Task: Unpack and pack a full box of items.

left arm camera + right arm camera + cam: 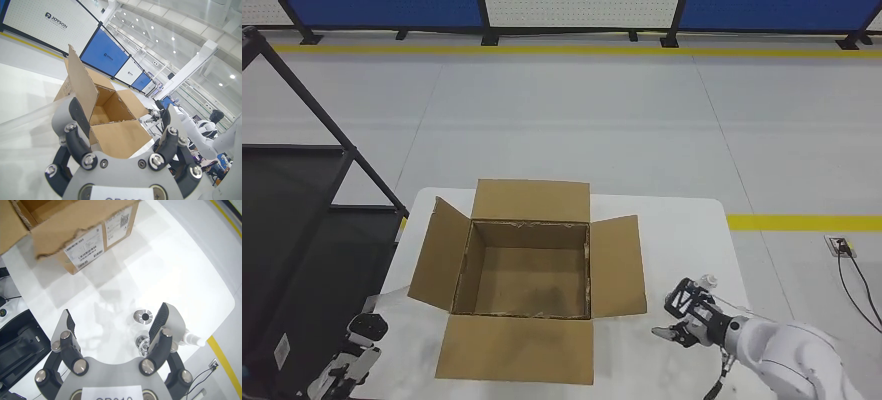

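Top view: we list one cardboard box [530,236], four flaps laid open and nothing visible inside, standing mid-worktop [682,225] and reaching from the far edge toward the near edge. The right tool [683,318] hangs over the near-right part, between the box's right flap [617,265] and the right edge. The left tool [362,338] sits by the near-left corner, just off the edge. Left wrist view: left tool [122,119], jaws spread with nothing between them, facing the box. The upstanding left flap [83,83] rises between it and the interior. Right wrist view: right tool [115,321], jaws spread wide and empty, above bare worktop. Just beside one finger stands a slotted metal sleeve [143,316], upright with its bore facing up. We also enter a second metal piece [142,344], partly hidden behind that finger, and a white bottle [192,340] standing nearer the right edge. We judge the unpacking done and the packing due to begin with the sleeve. To do it well, we would shift the tool sideways until the sleeve sits centred between the jaws. We would then descend straight and close low on its round wall, since the smooth metal may slip. In the way are the second piece close by, which a finger could knock, and the right flap, to be cleared when carrying into the box.
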You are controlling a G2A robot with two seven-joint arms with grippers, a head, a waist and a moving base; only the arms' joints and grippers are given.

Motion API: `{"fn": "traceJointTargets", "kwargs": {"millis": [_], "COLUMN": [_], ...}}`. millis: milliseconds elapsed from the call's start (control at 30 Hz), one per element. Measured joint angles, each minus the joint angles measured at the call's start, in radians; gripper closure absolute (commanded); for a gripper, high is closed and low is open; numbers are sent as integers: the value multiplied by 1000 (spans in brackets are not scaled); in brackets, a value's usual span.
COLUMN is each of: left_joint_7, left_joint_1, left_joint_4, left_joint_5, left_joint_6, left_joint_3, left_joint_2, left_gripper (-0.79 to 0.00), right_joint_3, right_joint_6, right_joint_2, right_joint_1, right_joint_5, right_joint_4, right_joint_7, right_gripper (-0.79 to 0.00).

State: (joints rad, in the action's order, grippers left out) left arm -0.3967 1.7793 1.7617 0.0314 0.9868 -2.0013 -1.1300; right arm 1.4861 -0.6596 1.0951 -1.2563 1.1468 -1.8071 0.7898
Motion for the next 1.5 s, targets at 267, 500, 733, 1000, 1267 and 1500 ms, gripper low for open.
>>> {"fn": "traceJointTargets", "kwargs": {"millis": [267,500,733,1000,1267,1500], "left_joint_7": [10,10,10,10,10,10], "left_joint_1": [7,7,7,7,7,7], "left_joint_4": [6,6,6,6,6,6], "left_joint_5": [2,2,2,2,2,2], "left_joint_6": [0,0,0,0,0,0], "left_joint_3": [2,2,2,2,2,2], "left_joint_2": [0,0,0,0,0,0], "left_gripper": [-785,-785,-785,-785,-785,-785], "right_joint_3": [-82,-112,-146,-170,-184,-112], "right_joint_6": [79,122,152,174,193,238], "right_joint_2": [7,8,11,12,10,-6], "right_joint_1": [133,189,226,254,263,181], "right_joint_5": [-13,-16,-20,-23,-12,19], "right_joint_4": [189,278,338,393,386,192], "right_joint_7": [71,103,102,81,84,50], "right_gripper": [-785,-776,-711,-363,0,0]}}
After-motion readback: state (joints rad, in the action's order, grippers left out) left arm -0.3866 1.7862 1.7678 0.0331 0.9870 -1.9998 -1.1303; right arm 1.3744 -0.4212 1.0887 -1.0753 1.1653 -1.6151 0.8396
